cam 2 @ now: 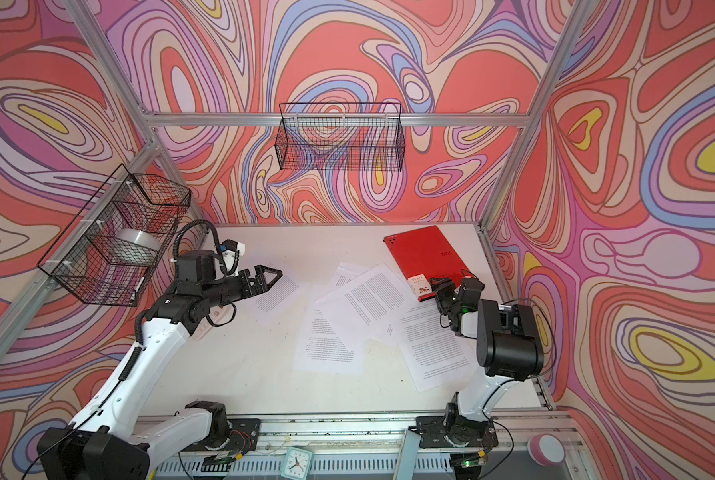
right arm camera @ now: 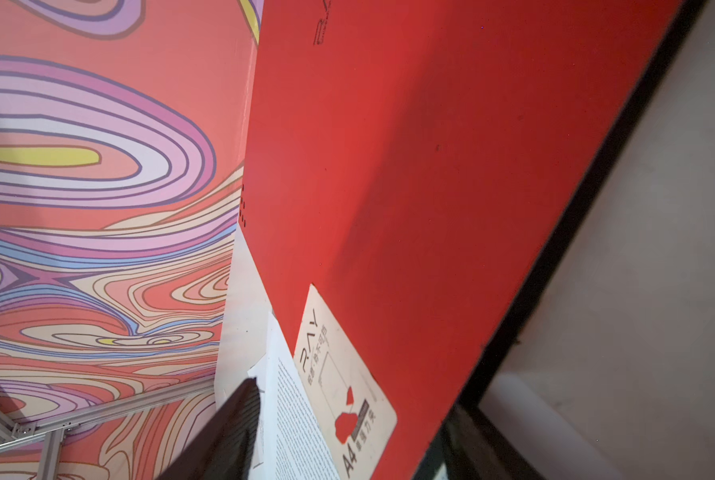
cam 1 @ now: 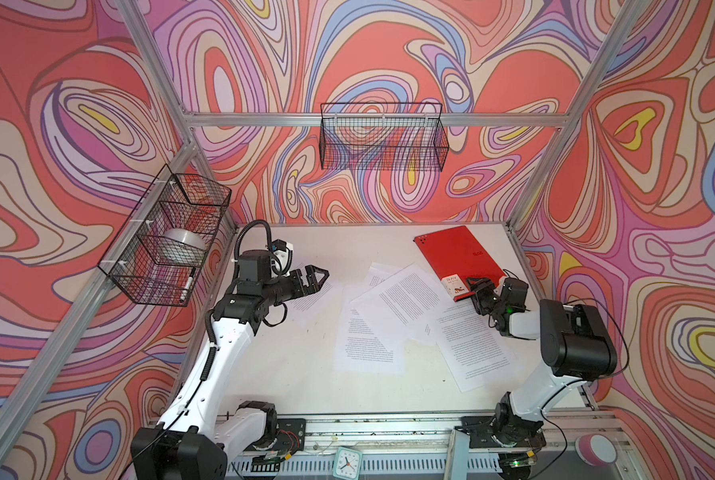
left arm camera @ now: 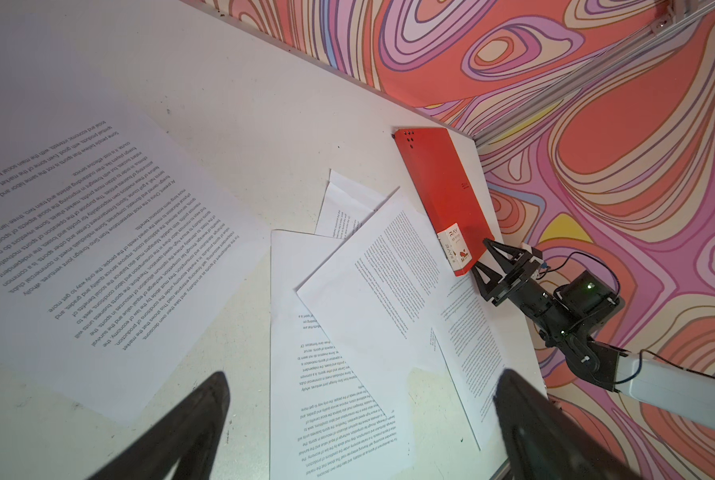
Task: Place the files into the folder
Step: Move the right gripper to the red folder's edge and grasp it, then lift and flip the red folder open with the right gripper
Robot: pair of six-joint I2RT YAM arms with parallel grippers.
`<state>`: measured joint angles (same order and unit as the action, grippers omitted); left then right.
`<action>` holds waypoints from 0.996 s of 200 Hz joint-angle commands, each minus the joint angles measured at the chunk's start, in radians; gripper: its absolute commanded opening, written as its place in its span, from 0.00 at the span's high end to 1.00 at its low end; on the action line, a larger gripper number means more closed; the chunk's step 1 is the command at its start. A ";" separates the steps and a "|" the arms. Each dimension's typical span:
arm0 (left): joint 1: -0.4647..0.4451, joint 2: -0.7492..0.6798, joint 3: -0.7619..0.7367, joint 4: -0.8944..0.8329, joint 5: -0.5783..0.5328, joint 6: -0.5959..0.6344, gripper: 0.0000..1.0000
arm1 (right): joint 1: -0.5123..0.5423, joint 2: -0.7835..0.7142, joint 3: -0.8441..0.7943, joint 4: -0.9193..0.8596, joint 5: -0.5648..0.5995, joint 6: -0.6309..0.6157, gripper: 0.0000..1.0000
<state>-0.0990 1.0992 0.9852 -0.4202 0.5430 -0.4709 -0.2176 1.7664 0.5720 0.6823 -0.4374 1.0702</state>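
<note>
Here, in both top views, we count one red folder lying closed, red side up, at the far right corner of the white surface. The files lie loose on the label side of the folder. We count at least six sheets, but they overlap, so we cannot tell the exact number. One sheet lies just beside the folder's long edge, and one lies well apart from the folder, under the left pincer. That pincer hangs well apart from the folder, its jaws spread wide with nothing between them. The right pincer sits at the folder's near short edge. We also count two wire baskets on the walls and one clock, all far from the folder.

In the left wrist view there is again one folder, with one white label at its near corner. The files fan out from its long edge. The left pincer gapes empty. The right pincer has its two jaws on either side of the folder's corner by the label.

In the right wrist view the folder fills most of the picture, and its one label reads "RAY" and "A4". One printed sheet of the files lies just beside the label. The folder's end lies between the jaws of the right pincer, which stand partly apart. We cannot tell whether they press on it.
</note>
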 commanded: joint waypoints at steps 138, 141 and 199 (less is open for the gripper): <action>0.001 -0.032 -0.015 -0.046 -0.018 0.018 0.01 | -0.031 0.394 0.053 0.744 -0.083 0.226 1.00; 0.001 -0.032 -0.012 -0.049 -0.022 0.022 0.01 | -0.031 0.372 0.048 0.732 -0.083 0.217 1.00; 0.001 -0.029 0.037 -0.139 -0.121 0.086 0.02 | 0.060 -0.283 0.042 -0.028 0.076 -0.224 1.00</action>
<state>-0.0990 1.0821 0.9737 -0.4854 0.4862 -0.4328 -0.2203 1.7382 0.5800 1.0233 -0.4786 1.1164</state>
